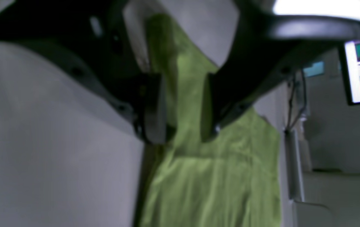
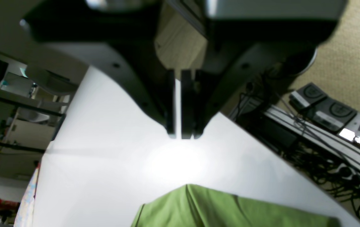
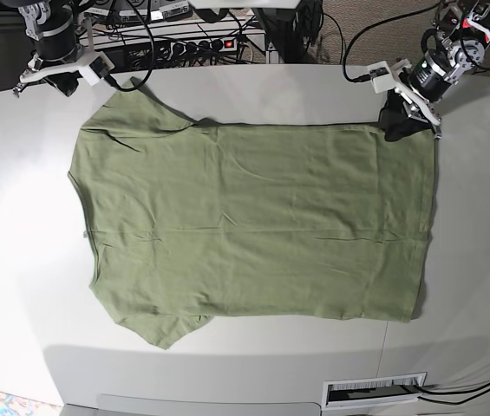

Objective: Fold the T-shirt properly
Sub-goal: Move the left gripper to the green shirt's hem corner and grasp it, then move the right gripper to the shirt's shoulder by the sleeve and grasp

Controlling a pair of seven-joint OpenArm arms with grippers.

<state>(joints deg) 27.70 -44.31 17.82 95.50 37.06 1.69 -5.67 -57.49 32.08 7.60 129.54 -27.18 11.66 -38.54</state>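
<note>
The T-shirt (image 3: 253, 221) lies spread flat across the middle of the tabletop (image 3: 19, 286), sleeves toward the left edge and hem toward the right. The left gripper (image 1: 184, 132) hangs in the air near the shirt's far right corner with its jaws part open and no cloth between them. The right gripper (image 2: 178, 135) hangs over the far left corner of the tabletop, beside the far sleeve, jaws nearly pressed together on nothing.
</note>
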